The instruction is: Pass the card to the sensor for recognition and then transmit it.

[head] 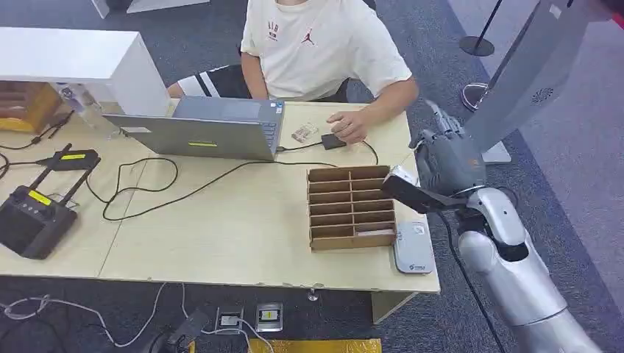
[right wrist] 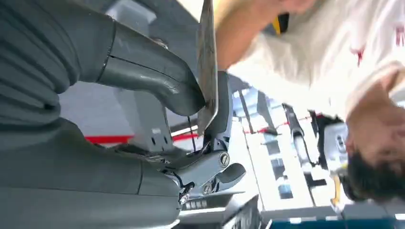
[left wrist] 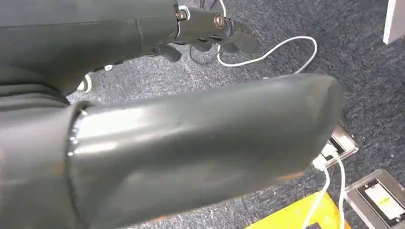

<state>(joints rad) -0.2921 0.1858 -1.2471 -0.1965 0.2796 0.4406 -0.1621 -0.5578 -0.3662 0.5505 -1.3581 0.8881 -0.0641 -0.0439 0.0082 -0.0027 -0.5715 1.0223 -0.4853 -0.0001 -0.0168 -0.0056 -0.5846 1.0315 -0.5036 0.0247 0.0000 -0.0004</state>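
The robot's right hand (head: 446, 163) pinches a thin dark rectangular card (head: 413, 191) between thumb and fingers, upright, above the pale wooden worktop's (head: 221, 220) right edge, just beyond the small white sensor pad (head: 412, 248), apparently ready for scanning. Its left hand (left wrist: 210, 28) hangs low, fingers loosely spread, holding nothing.

Office or lab: grey carpet (head: 581, 132); cabled desk (head: 221, 235); laptop (head: 213, 129).

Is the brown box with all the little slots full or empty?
Nearly empty. In the head view every slot of the brown box but the front right one, which holds something white, shows only bare cardboard. The card is out of it, pinched in the right hand.
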